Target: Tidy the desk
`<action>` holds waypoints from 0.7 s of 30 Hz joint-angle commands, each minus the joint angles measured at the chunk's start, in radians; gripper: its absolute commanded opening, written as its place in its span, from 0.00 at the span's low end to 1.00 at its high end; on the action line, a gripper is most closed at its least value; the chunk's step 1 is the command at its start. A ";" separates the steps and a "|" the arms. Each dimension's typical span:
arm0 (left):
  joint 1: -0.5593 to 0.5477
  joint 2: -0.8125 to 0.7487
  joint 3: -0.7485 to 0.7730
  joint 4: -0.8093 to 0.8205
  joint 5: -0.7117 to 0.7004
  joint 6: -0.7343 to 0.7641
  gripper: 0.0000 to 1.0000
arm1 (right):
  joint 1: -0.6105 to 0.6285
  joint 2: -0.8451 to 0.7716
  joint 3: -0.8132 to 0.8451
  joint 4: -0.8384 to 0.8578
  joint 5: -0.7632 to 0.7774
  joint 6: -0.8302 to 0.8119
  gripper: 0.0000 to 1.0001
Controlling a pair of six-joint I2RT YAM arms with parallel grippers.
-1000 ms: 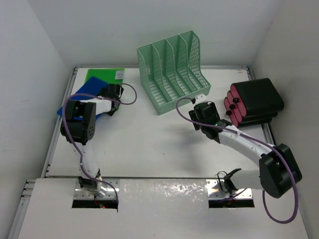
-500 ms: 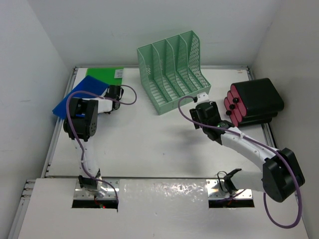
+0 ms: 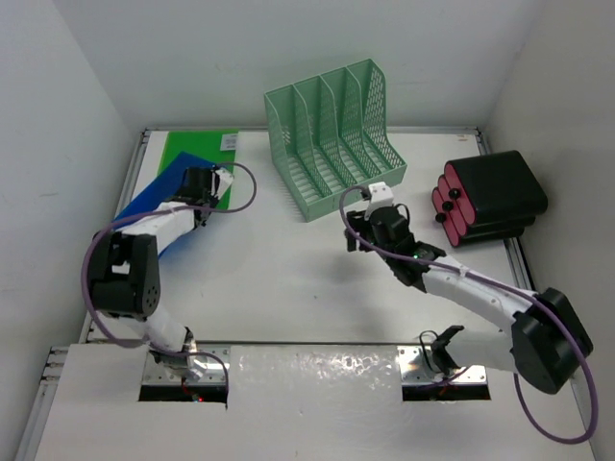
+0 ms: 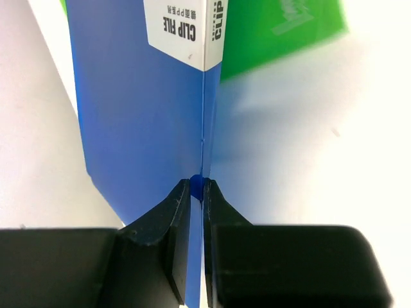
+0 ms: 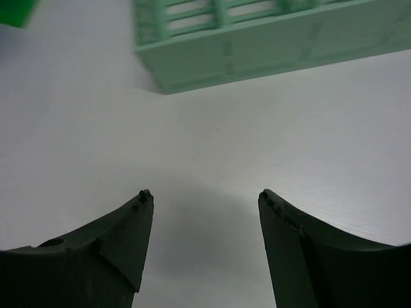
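The white desk (image 3: 288,279) carries a blue clip-file folder (image 3: 154,197) at the far left, overlapping a green folder (image 3: 197,149). My left gripper (image 3: 199,182) is shut on the blue folder's edge. In the left wrist view the blue folder (image 4: 135,115) runs thin between the pinched fingers of the left gripper (image 4: 198,186), with the green folder (image 4: 276,32) behind it. My right gripper (image 3: 360,226) hovers open over bare desk in front of the mint-green mesh file rack (image 3: 332,134). In the right wrist view the right gripper (image 5: 205,196) holds nothing, and the rack's base (image 5: 257,45) lies ahead.
A black case with red cylinders (image 3: 485,197) lies at the right edge, beside the desk's metal rail. White walls close in the left, far and right sides. The arm bases sit along the near edge.
My left gripper has shut on the blue folder, and arm and folder have shifted. The right gripper has moved slightly left, closer to the rack, and its jaws have narrowed a little.
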 commanded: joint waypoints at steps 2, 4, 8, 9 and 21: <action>0.005 -0.120 -0.095 -0.037 0.128 -0.019 0.00 | 0.098 0.106 -0.017 0.380 -0.149 0.309 0.64; 0.005 -0.183 -0.111 -0.057 0.179 -0.031 0.00 | 0.129 0.194 -0.017 0.565 -0.178 0.418 0.64; 0.002 -0.291 -0.120 -0.126 0.285 -0.056 0.00 | 0.175 0.404 0.085 0.842 -0.201 0.711 0.64; 0.002 -0.305 -0.120 -0.136 0.298 -0.064 0.00 | 0.190 0.448 0.116 0.885 -0.196 0.751 0.65; -0.006 -0.402 -0.172 -0.165 0.384 -0.065 0.00 | 0.282 0.984 0.680 0.804 -0.163 1.035 0.74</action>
